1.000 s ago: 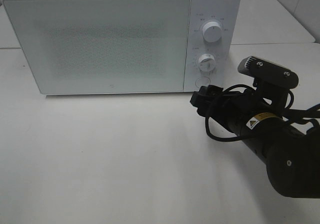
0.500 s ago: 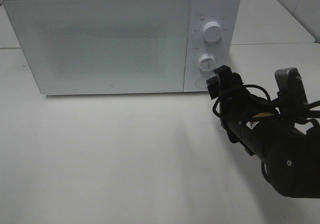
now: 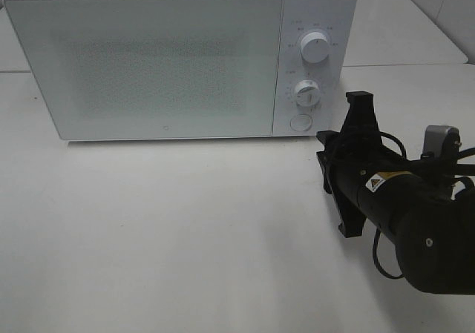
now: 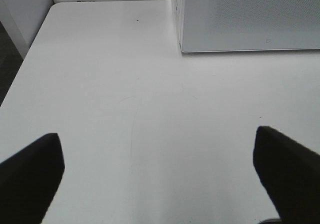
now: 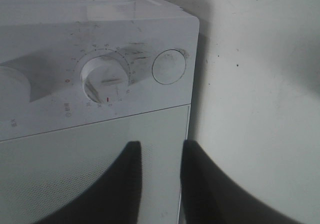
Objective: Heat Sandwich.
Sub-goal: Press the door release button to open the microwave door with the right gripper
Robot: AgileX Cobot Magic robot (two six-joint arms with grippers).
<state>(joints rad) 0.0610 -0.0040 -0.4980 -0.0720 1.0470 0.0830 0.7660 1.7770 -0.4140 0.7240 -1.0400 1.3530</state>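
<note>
Missing the round button (image 3: 300,123) seems the likeliest slip, the right tool (image 5: 160,146) standing near the microwave (image 3: 148,58) and liable to knock the lower dial (image 3: 305,92); its arm lies low over the desk (image 3: 185,236), wrist rolled sideways, tool narrowly parted, empty; left tool (image 4: 159,139) gapes wide, empty; no sandwich visible.

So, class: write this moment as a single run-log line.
microwave door: shut | sandwich: not in view | left hand: open, empty, over table | right hand: narrow gap, empty, by control panel

Black arm (image 3: 423,236), black right pincer (image 5: 161,149), yellow label (image 3: 378,184)
</note>
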